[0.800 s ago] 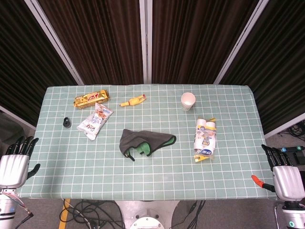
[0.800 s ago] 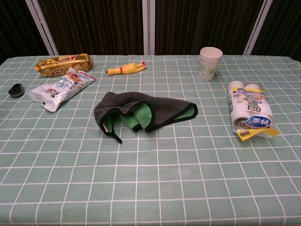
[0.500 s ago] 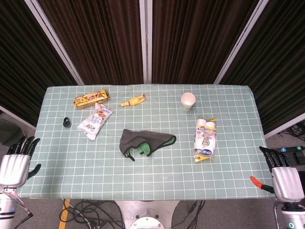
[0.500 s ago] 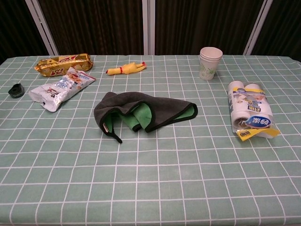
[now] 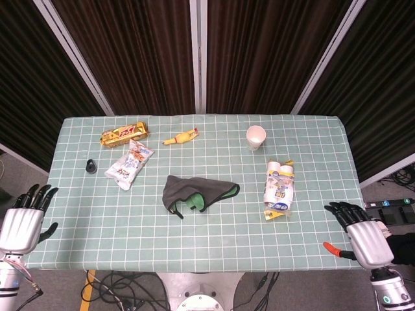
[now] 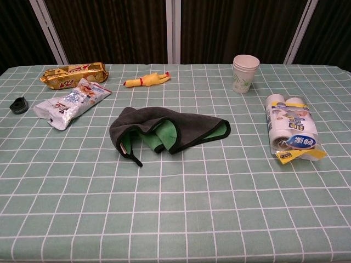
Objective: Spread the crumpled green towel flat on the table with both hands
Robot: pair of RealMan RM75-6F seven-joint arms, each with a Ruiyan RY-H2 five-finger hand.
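A: What changed? Your right hand [image 5: 365, 238] has come in over the bench [image 5: 311, 240] corner from off its right side; before, it hung outside the edge. Fingers spread, holding nothing, pointing up-left toward the middle.

B: And the left?

A: Left hand [image 5: 21, 223] barely shifted, off the bench's left edge, fingers apart and empty too. Neither hand shows in the chest view.

B: Towel?

A: Green towel [image 5: 198, 193] hasn't moved. Crumpled mid-bench, dark side up with a green fold showing, well apart from both sets of fingers. From your right fingers it's far up-left, past the pack of paper rolls [image 5: 279, 188], which lies between.

B: So task status?

A: Just starting the reach, I'd say. Nothing gripped, towel not yet spread. You'll likely need to steer the right hand around that pack, and the left has the whole approach to go.
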